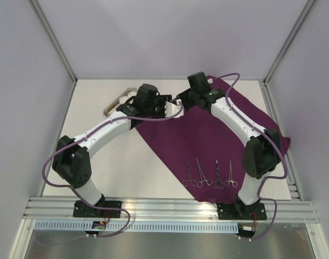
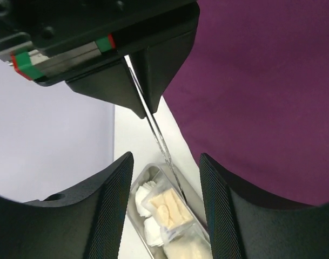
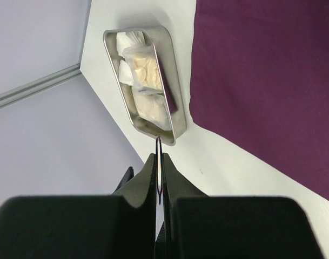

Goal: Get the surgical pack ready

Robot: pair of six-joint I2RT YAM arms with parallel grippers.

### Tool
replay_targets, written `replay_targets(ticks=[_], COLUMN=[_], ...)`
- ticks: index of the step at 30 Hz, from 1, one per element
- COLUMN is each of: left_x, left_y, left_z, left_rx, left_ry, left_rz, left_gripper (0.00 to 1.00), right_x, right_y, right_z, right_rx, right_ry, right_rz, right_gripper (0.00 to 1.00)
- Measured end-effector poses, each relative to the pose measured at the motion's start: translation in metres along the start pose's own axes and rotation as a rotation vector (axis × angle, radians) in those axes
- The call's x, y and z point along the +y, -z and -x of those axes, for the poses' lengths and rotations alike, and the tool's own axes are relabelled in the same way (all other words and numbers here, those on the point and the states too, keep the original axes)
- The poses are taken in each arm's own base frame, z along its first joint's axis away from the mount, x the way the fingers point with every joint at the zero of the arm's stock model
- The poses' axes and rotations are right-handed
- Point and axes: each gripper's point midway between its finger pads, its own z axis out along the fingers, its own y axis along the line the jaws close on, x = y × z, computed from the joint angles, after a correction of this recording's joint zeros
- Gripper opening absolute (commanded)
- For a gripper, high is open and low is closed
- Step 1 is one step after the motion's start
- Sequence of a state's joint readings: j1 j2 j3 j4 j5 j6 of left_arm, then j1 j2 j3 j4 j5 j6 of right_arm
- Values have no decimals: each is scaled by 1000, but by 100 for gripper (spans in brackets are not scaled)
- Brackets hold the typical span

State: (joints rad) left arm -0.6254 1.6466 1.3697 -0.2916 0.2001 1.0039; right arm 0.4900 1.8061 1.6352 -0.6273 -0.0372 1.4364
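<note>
Right gripper (image 3: 160, 159) pinches thin metal tweezers above the table; the tray (image 3: 134, 30) is toward the table's (image 1: 126, 162) far-left corner. It's stiff, slick steel, probably light, with loose gauze (image 3: 145, 75) inside, so keep it level. Left gripper (image 2: 165, 178) jaws gape wide, holding nothing.

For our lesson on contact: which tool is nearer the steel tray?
About equally near. The right tool is shut on thin metal tweezers. The left tool hangs open near them, apparently not touching.

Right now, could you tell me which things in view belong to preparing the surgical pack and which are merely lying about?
Job: purple cloth; tweezers pinched by the right gripper; steel tray; gauze pads inside; four clamps on the cloth.
Not the job: white table; aluminium rail.
</note>
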Motion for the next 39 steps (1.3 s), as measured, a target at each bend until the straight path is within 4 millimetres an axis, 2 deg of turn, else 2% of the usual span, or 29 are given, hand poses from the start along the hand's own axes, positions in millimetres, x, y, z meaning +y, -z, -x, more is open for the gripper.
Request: replay_targets(ticks=[1,2,6,8,12,17,23,26,27,29,32,35,36,38,39], left_x=[-1,1,24,30,26,24,24,25,25,26,26,27,27,29,32], left_y=[0,0,-1,-4,-9,-9,-9,-9,-9,-9,-8,-8,-8,-9,-11], left_z=[0,2,16,19,16,15,13,11,10,9,8,7,7,5,2], left_rx=[1,-3,-27,-33,-27,-21,-11,-3,1,7,12,19,25,47,65], left_ry=[6,12,44,47,48,48,35,29,28,26,26,33,38,59,75], left_rz=[-3,-3,38,47,35,26,24,30,31,35,38,41,41,42,46], left_gripper=[60,52,46,44,43,30,25,15,8,0,0,0,0,0,0], right_x=[1,5,10,16,14,16,19,18,18,17,17,17,18,18,17], right_y=[2,6,10,11,10,10,11,10,10,9,9,9,9,9,9], right_z=[0,-1,-2,-1,-2,-3,-5,-5,-6,-7,-7,-7,-6,-3,-1], right_rx=[1,7,9,7,16,22,34,36,39,43,47,48,48,46,42], right_ry=[0,-1,-5,-7,-8,-9,-20,-31,-34,-40,-45,-44,-44,-34,-27], right_rz=[5,19,42,68,65,71,84,81,80,77,80,81,83,87,87], right_gripper=[1,1,1,0,0,0,0,1,0,1,0,9,20,30,39])
